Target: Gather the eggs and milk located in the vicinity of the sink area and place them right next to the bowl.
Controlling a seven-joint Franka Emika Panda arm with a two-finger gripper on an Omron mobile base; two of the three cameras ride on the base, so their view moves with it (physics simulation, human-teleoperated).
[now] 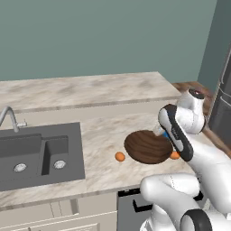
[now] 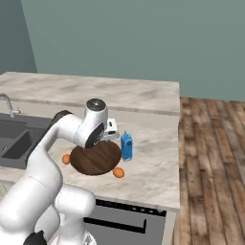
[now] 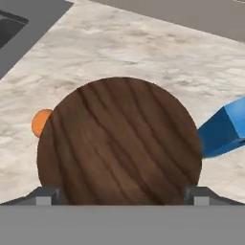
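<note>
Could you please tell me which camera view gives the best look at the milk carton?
The right base view: the milk stands upright and whole beside the bowl. The hand view catches just part of it at its right edge; in the left base view the arm hides nearly all of it.

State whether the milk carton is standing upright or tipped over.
Upright: the milk carton stands on its base, gabled top up, on the counter beside the bowl.

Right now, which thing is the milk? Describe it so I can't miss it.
Start at the marble counter right of the sink and find the brown bowl. The milk stands just beside the bowl, away from the sink: a blue gabled carton, taller than the orange eggs nearby.
</note>
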